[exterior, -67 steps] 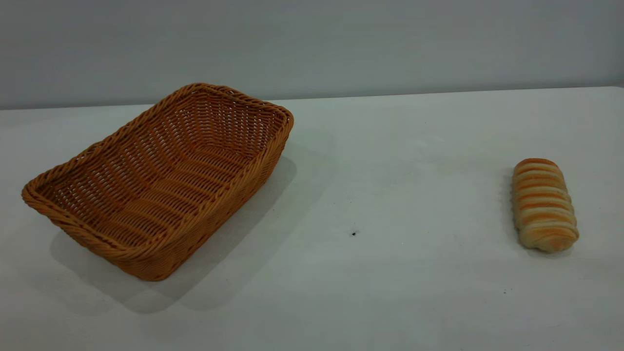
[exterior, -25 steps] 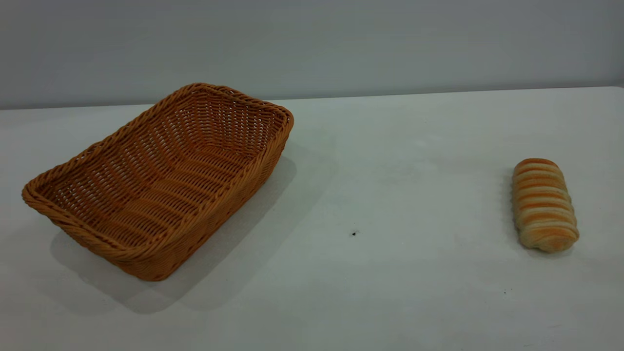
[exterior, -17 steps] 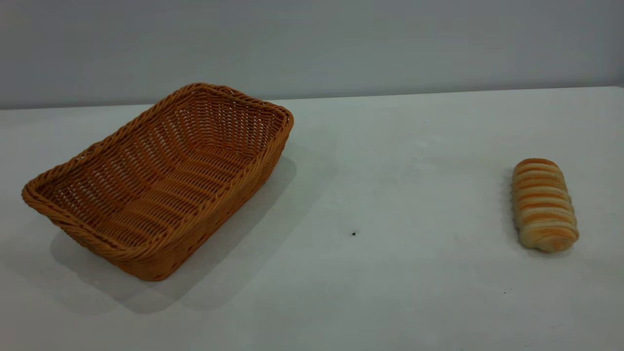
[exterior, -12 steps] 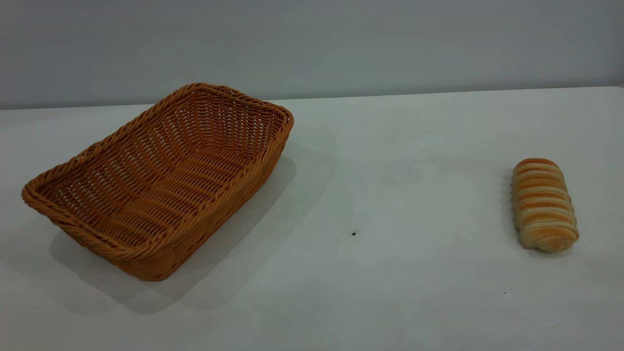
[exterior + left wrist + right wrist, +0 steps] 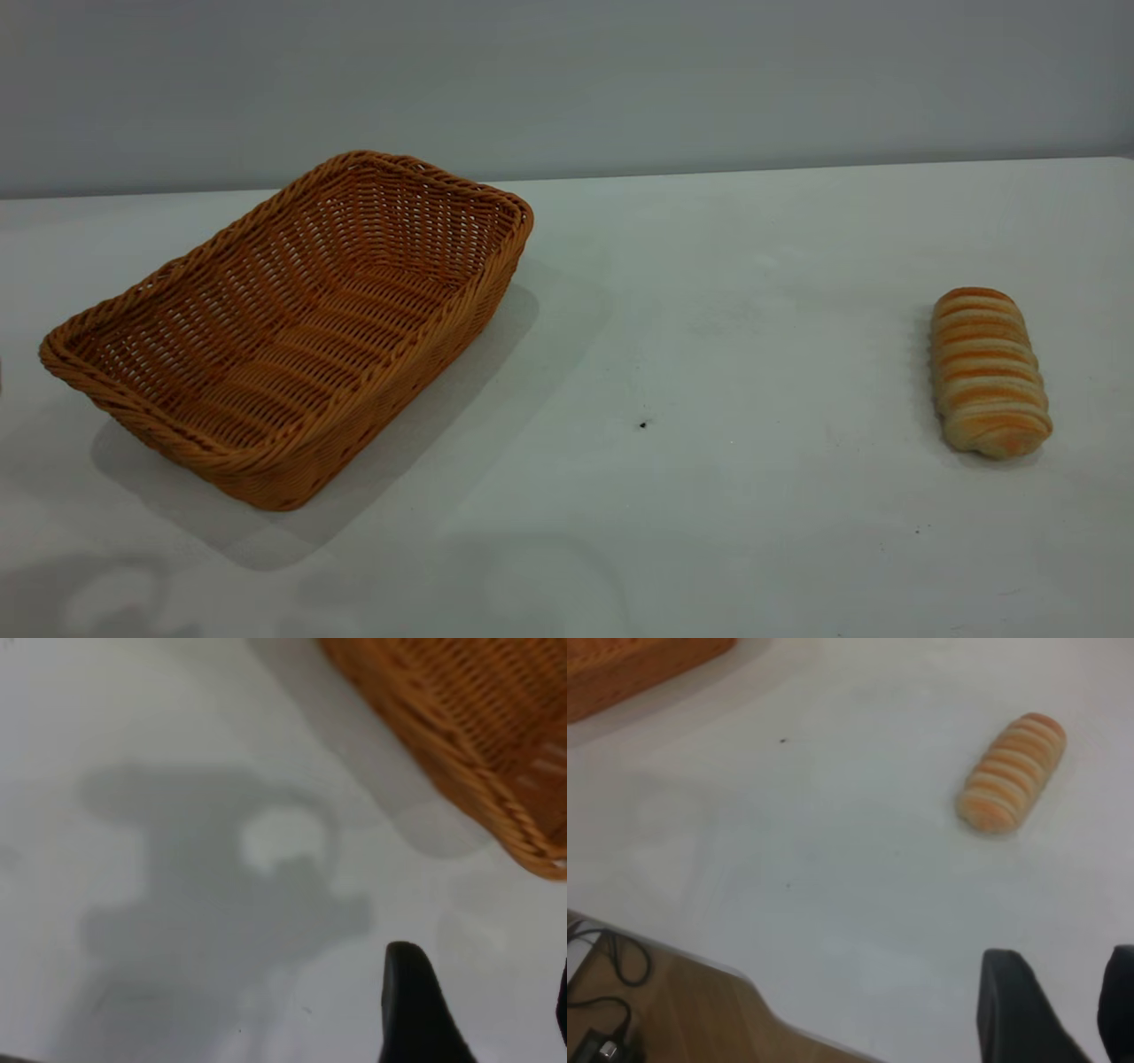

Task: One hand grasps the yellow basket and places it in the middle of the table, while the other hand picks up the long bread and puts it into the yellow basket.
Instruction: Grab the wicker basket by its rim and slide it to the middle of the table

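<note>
The yellow basket (image 5: 292,328) stands empty on the left part of the table (image 5: 709,266), one corner turned toward the near edge. The long bread (image 5: 988,372) lies far to the right, alone on the table. Neither gripper shows in the exterior view. In the left wrist view my left gripper (image 5: 485,1005) hangs open over bare table, a short way off the basket's corner (image 5: 478,753). My right gripper (image 5: 1063,961) is open above the table's near edge, with the long bread (image 5: 1012,773) some way ahead of it and nothing between its fingers (image 5: 1014,1010).
A tiny dark speck (image 5: 643,425) marks the table's middle. An arm's shadow (image 5: 115,598) falls on the near left of the table. In the right wrist view the table's edge (image 5: 744,974) borders a wooden floor with black cables (image 5: 607,992).
A shadow of an arm has come onto the near left part of the table. The basket and the bread lie where they were.
</note>
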`<move>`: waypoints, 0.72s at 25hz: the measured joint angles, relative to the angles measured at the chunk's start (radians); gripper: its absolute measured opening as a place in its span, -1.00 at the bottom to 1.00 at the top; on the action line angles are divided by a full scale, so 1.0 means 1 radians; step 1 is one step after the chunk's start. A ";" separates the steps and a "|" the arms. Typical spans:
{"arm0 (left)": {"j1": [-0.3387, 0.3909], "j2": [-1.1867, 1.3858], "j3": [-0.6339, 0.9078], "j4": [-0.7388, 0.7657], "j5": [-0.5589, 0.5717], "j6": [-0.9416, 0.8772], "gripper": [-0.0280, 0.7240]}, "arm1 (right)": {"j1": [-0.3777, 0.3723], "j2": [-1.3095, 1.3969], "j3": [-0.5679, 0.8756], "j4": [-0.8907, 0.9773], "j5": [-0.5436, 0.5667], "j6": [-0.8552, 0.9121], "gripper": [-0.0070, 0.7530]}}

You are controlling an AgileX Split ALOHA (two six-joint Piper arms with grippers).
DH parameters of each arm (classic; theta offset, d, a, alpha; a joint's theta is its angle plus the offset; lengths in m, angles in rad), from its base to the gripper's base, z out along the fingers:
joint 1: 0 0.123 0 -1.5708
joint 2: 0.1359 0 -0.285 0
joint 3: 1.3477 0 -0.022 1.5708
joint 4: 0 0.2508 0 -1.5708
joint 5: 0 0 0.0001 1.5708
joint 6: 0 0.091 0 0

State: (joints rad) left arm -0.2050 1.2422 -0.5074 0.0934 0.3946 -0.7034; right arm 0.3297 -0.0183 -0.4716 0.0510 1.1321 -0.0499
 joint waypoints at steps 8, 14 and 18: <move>0.083 0.175 -0.084 -0.001 -0.030 -0.085 0.23 | 0.022 0.000 0.000 -0.010 0.001 0.002 -0.26; 0.083 0.284 -0.215 -0.059 0.013 -0.093 0.23 | 0.029 0.000 0.000 -0.014 0.001 0.003 -0.26; 0.083 0.344 -0.273 -0.076 0.074 -0.094 0.23 | 0.029 0.000 0.000 -0.014 0.001 0.003 -0.26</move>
State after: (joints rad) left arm -0.1221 1.5865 -0.7802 0.0177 0.4691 -0.7974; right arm 0.3589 -0.0183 -0.4716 0.0371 1.1329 -0.0467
